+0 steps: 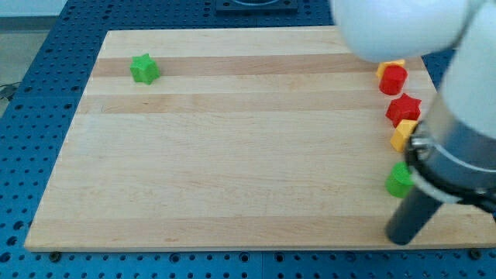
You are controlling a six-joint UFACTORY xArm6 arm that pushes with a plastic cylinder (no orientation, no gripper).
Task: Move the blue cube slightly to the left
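No blue cube shows in the camera view; the arm's bulk covers the board's right edge and may hide it. My tip [401,237] rests on the board near its bottom right corner, just below a green block [399,180]. Above that lie a yellow block [403,136], a red star [403,108], a red cylinder [393,79] and a yellow block [395,63] half hidden behind it. A green star [144,69] sits far off at the top left.
The wooden board [232,155] lies on a blue perforated table [31,116]. The arm's white and dark body [457,147] fills the view's right side and hides the board's right edge.
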